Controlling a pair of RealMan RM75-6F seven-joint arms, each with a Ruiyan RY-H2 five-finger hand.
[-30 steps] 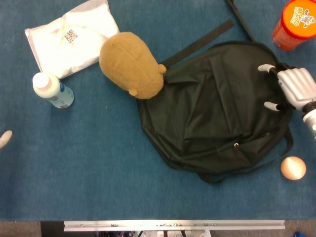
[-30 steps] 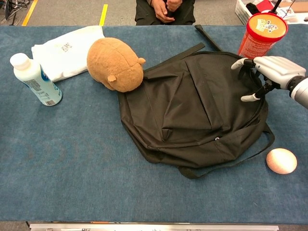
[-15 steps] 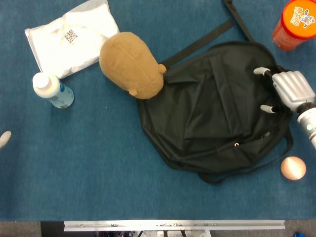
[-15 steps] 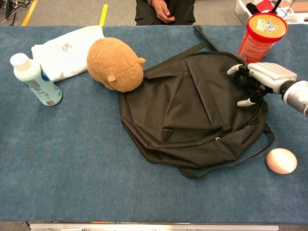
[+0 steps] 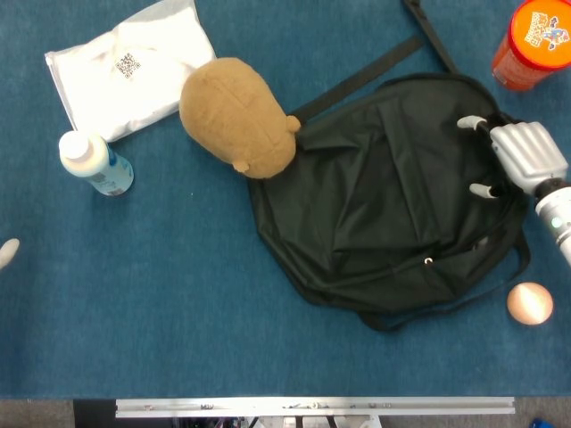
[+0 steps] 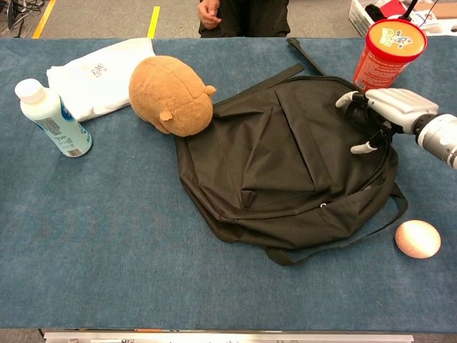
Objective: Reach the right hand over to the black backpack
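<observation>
The black backpack point(image 5: 393, 196) point(image 6: 285, 153) lies flat on the blue table, right of centre. My right hand point(image 5: 522, 156) point(image 6: 389, 107) is over its right edge, palm down. Its fingers are spread and bent down, and the fingertips point(image 5: 470, 121) touch the black fabric. Nothing is held in it. Of my left hand, only a fingertip point(image 5: 7, 252) shows at the left edge of the head view, on the table and far from the backpack.
A brown plush toy point(image 5: 236, 116) leans on the backpack's upper left edge. An orange canister point(image 5: 533, 40) stands just behind my right hand. A pinkish egg-shaped ball point(image 5: 529, 303) lies at the front right. A white bag point(image 5: 129, 67) lies and a white bottle point(image 5: 94, 162) stands at the left.
My right hand has shifted a little leftward, further onto the backpack's right side. The backpack's top strap has moved slightly. The left fingertip has not moved.
</observation>
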